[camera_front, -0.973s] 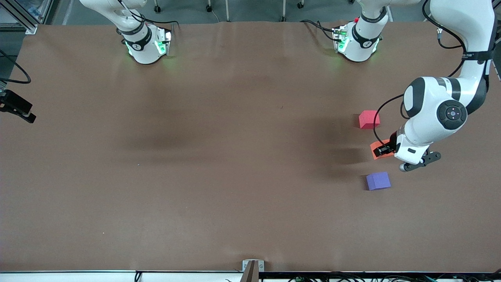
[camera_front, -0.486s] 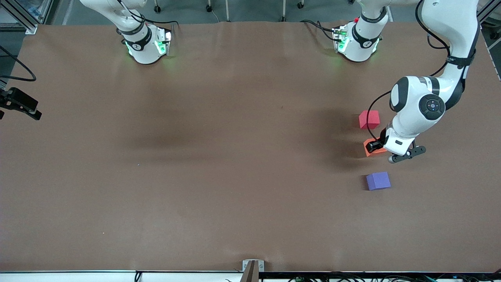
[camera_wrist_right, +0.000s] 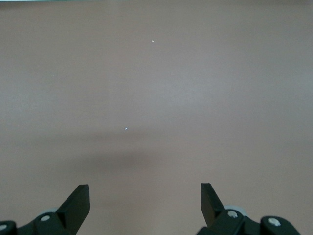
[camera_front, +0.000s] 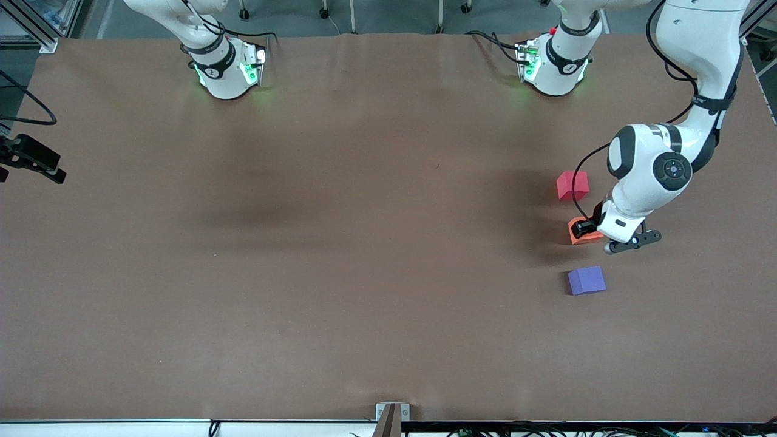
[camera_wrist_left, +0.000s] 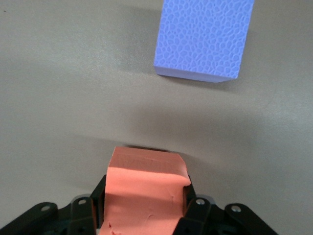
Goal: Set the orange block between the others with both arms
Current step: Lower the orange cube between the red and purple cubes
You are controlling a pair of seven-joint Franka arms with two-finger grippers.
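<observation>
Orange block [camera_wrist_left: 144,193], a small matte foam cube, clamped in the left gripper [camera_wrist_left: 144,208] between the red-pink cube [camera_front: 572,185] and the pebbled violet-purple cube [camera_front: 586,280].
Its lower edge meets the brown matte table [camera_front: 340,243]; the left arm bends down from the top-right corner, while the right gripper [camera_wrist_right: 144,203] waits spread wide over bare tabletop.

a brown table cover [camera_front: 340,255] spans the whole work surface.

Matte, foam-like orange block [camera_wrist_left: 144,193] – pebbled violet cube [camera_wrist_left: 203,36] – smooth brown table [camera_front: 340,243]
</observation>
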